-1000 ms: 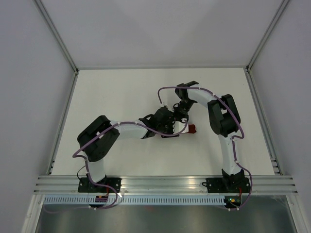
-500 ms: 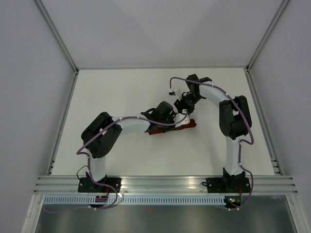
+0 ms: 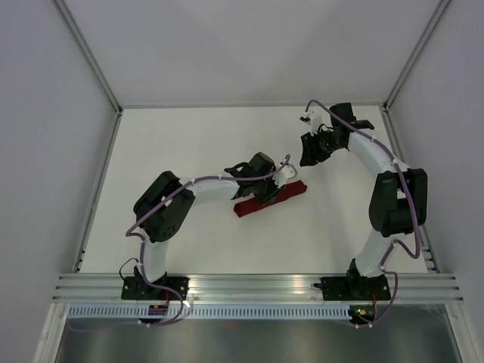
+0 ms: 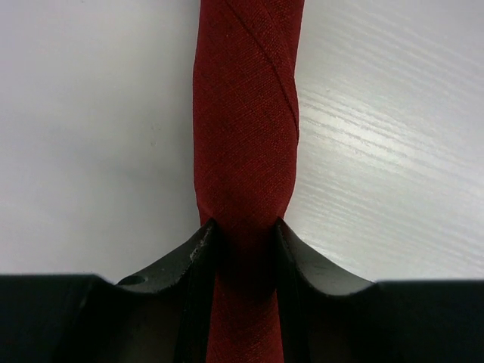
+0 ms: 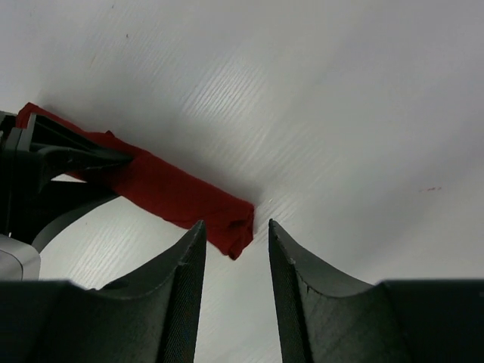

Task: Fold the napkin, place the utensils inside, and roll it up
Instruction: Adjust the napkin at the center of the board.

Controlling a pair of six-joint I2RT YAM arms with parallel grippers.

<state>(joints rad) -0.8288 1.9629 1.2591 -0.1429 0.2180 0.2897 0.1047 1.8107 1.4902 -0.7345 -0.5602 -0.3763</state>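
Observation:
The napkin [image 3: 291,193] lies on the white table as a tight dark red roll, slanting from lower left to upper right. My left gripper [image 3: 270,185] is shut on the middle of the roll; in the left wrist view both fingers press the napkin [image 4: 246,113] at its waist, around the left gripper [image 4: 244,227]. My right gripper [image 3: 308,151] hangs open, apart from the roll and beyond its right end. In the right wrist view the napkin's end [image 5: 227,223] shows behind the open right gripper [image 5: 235,224]. The utensils are hidden.
White walls [image 3: 76,68] enclose the table [image 3: 189,144] on the left, far and right sides. A metal rail [image 3: 257,283] runs along the near edge, by the arm bases. A purple cable [image 3: 318,110] loops off the right wrist.
My right gripper opened, let go of the roll's end and drew back up and to the right. My left gripper closed on the roll, which now shows at full length.

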